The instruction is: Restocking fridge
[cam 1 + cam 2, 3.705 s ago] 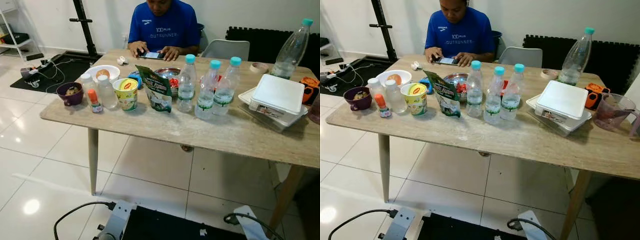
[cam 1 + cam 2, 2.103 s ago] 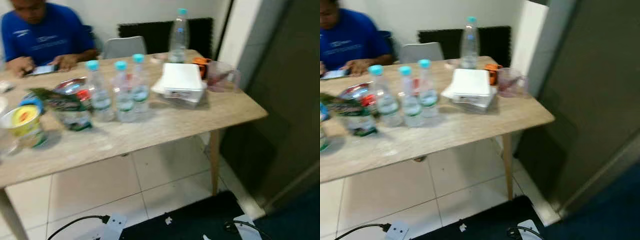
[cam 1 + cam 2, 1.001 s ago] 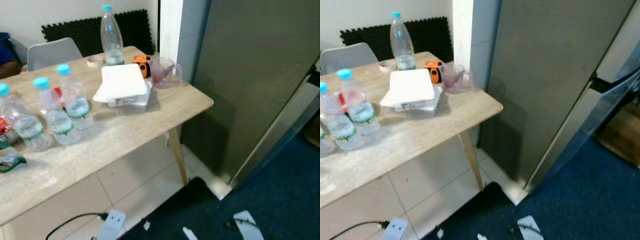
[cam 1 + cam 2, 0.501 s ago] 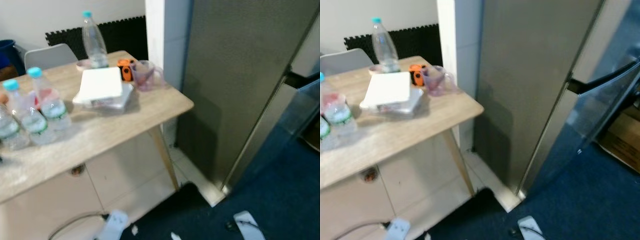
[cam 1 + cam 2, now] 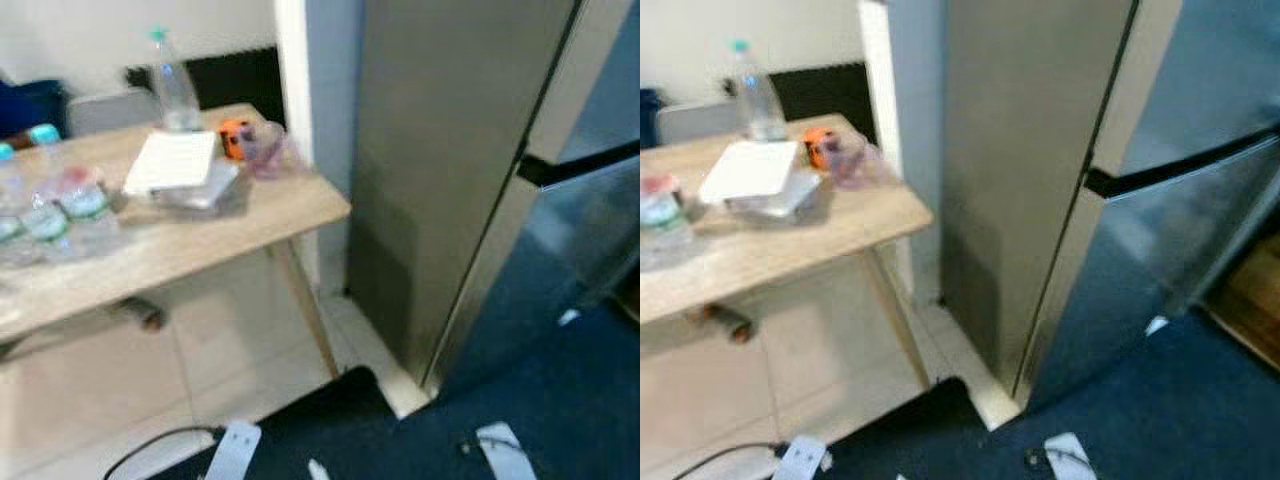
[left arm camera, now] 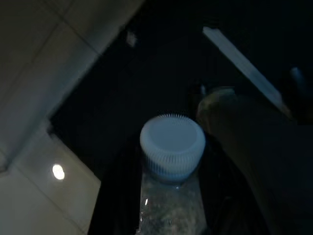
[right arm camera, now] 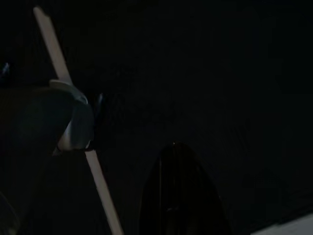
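- Both head views were smeared with motion blur; the edges of the table (image 5: 200, 235) and the water bottles (image 5: 60, 205) were soft.
- Even, fairly bright light lay on the pale floor tiles (image 5: 120, 380).
- The steel fridge (image 5: 1040, 180) carried a dull sheen and a darker shaded patch low on its side.
- The left wrist view was dim; a bottle cap (image 6: 172, 142) caught faint light, and a small glare spot (image 6: 58, 171) shone on a tile.
- The right wrist view was almost black.

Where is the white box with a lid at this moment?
In the head views the white lidded box rests on the wooden table at the robot's left, between the small water bottles and the pink cup.
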You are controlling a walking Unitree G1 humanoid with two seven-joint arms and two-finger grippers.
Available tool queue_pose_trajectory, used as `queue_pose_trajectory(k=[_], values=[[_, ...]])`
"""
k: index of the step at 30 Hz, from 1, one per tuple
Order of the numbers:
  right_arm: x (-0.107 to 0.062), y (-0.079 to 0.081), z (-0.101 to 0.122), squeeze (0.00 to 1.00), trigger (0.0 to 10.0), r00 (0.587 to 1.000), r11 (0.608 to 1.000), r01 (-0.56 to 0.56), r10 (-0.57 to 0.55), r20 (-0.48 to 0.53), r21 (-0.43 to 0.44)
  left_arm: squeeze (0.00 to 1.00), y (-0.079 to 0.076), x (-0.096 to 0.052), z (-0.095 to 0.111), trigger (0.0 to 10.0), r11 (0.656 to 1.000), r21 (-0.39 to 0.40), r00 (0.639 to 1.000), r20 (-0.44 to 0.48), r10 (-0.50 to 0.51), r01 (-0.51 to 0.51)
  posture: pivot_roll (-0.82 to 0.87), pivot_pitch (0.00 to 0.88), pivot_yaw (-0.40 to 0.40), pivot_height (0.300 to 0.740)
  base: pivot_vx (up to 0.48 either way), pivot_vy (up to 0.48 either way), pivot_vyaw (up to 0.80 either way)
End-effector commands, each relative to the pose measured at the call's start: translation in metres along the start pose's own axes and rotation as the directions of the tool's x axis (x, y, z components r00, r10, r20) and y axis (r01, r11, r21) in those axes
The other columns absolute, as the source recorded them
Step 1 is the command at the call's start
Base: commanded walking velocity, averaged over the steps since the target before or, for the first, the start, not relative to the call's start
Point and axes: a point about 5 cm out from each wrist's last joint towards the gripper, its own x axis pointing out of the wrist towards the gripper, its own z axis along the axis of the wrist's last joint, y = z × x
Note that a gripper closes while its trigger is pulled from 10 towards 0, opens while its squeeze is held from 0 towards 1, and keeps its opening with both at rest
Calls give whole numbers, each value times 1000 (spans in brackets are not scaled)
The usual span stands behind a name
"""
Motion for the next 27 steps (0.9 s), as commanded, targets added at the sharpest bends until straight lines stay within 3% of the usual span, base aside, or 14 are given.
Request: queue_pose_trajectory(k=[1,10,27], values=[[0,-1,2,0,10000,1000,1000,-2,2,5,8,0,2,0,5,10000,1000,10,1000,12,6,-7,-59,0,-20,740,0,-442,781],[0,-5,1,0,10000,1000,999,30,-30,0,-12,0,1,0,5,10000,1000,11,1000,9,4,-4,-62,0,-20,740,0,-442,783],[0,-3,2,0,10000,999,999,39,-39,11,-12,0,1,0,4,10000,1000,2,1000,7,6,-6,-63,0,-21,740,0,-426,0]])
